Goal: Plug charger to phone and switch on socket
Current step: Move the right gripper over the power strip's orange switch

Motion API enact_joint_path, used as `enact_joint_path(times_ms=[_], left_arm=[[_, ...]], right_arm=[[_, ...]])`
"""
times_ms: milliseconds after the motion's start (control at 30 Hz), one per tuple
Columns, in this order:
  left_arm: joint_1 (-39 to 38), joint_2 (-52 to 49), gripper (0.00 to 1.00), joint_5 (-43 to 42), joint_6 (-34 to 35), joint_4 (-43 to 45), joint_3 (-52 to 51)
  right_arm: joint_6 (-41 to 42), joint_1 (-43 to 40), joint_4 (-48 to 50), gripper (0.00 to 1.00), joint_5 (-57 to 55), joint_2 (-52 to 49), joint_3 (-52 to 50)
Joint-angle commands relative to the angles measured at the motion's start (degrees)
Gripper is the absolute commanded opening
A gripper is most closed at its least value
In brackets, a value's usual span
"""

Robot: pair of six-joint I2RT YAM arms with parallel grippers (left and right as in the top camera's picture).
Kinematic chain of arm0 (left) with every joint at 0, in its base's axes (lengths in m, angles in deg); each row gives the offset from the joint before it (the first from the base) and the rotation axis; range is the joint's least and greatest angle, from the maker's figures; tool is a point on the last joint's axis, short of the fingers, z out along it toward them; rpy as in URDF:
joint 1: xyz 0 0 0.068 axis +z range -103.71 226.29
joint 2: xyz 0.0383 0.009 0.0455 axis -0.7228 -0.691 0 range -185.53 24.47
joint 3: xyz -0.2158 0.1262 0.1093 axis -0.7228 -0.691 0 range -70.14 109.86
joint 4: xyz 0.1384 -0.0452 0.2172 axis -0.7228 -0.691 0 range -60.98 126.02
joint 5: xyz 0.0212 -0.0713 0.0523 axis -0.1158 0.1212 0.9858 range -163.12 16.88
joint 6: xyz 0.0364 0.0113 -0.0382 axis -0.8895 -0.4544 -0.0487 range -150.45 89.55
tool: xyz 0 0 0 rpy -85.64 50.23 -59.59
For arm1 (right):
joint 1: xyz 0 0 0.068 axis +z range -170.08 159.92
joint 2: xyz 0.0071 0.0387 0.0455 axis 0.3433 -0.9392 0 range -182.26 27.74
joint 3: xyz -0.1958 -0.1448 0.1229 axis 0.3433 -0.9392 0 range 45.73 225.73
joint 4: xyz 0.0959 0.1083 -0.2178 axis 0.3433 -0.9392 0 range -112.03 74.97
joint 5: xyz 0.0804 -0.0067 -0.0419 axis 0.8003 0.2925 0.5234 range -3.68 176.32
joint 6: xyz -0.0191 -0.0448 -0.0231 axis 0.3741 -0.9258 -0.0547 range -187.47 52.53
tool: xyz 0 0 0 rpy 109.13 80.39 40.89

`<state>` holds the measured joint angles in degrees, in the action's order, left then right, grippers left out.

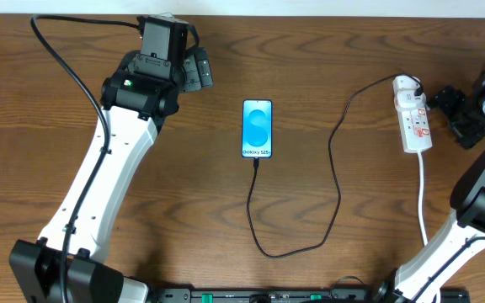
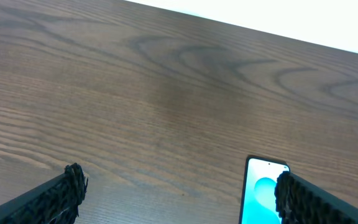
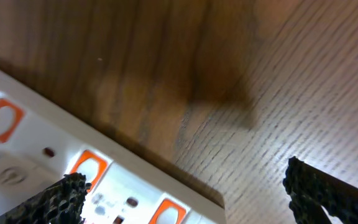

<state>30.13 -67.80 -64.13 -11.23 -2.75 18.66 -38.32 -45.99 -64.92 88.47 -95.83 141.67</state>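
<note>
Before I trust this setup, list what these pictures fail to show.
- Overhead: whether the cable is fully seated in the phone; too small to tell.
- Overhead: the power strip's switch positions; too small.
- Right wrist: most of the power strip, cut off by the bottom and left edges.
- Left wrist: the phone's lower part, cut off by the bottom edge and partly covered by a finger of the left claw.

Open lane: bare wood along top centre, and between the left arm (image 1: 99,181) and the phone (image 1: 257,129). Centre-right is fenced: the charger (image 1: 336,172) runs from the phone's bottom edge, loops through lower centre, then climbs to the socket (image 1: 413,114) at upper right. White cord (image 1: 419,189) drops down the right side. Left arm blocks the left diagonal.
</note>
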Motion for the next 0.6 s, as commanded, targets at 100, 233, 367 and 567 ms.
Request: enact_joint_path(times_ms=[100, 233, 367, 567], left_arm=[[0.2, -0.2, 0.99, 0.9, -0.8, -0.1, 0.0], [0.2, -0.2, 0.99, 0.9, -0.8, -0.1, 0.0], [0.2, -0.2, 0.99, 0.9, -0.8, -0.1, 0.0], [0.2, -0.2, 0.99, 0.9, -0.8, -0.1, 0.0]], right_arm=[[1.7, -0.2, 1.6, 0.99, 0.6, -2.4, 0.9], [1.7, -0.1, 1.9, 0.99, 1.1, -2.4, 0.9], [1.7, -0.1, 1.2, 0.99, 1.2, -2.4, 0.8], [1.7, 0.1, 1.1, 0.99, 1.2, -2.4, 0.7]])
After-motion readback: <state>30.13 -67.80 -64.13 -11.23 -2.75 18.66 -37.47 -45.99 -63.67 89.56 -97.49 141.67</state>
